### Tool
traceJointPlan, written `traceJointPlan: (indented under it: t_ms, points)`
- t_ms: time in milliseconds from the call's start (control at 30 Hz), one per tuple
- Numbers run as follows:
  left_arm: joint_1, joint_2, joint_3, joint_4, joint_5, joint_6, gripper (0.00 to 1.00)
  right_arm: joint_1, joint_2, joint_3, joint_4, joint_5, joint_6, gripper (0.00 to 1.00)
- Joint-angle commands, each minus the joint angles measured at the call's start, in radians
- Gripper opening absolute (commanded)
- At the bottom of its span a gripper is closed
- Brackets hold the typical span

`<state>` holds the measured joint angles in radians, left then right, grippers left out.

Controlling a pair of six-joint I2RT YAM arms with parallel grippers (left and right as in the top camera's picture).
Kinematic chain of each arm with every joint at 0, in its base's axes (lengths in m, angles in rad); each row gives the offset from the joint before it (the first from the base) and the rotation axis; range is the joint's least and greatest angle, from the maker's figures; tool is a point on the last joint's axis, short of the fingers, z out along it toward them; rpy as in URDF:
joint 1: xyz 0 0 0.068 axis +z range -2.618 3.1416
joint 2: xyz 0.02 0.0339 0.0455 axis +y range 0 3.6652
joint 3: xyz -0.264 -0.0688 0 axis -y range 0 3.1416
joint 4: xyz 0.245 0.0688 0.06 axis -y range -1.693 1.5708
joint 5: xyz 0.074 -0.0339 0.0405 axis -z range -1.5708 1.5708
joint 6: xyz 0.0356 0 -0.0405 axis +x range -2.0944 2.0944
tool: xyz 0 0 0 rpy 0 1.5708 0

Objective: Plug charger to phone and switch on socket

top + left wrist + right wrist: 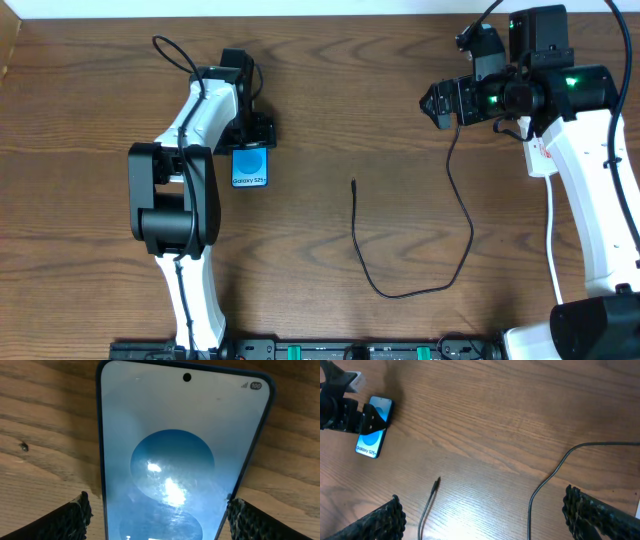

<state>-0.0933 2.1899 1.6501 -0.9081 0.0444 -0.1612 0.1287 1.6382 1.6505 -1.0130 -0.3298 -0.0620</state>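
The phone lies flat on the wooden table with its blue screen up; it fills the left wrist view. My left gripper is open and straddles the phone's middle, with wood showing between the left finger and the phone's edge. The charger is a thin black cable looping across mid-table, its small tip lying free to the right of the phone. My right gripper hangs open above the cable's far end, holding nothing. The right wrist view shows the tip and cable. The socket is out of view.
The brown wooden table runs to its back edge at the top of the overhead view. A black rail with green parts lines the front edge. Both arm bases stand at the front corners.
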Motion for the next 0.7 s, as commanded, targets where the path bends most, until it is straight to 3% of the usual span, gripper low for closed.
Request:
traceJointPlan:
  t_ms: [0,667]
  points:
    - [0.004,0.026,-0.011,-0.004,0.016,-0.009,0.88,0.006,0.005,0.016,-0.005,-0.01,0.001,0.99]
    - [0.004,0.058,-0.063,0.048,0.071,-0.009,0.87,0.006,0.005,0.016,-0.013,-0.01,-0.006,0.99]
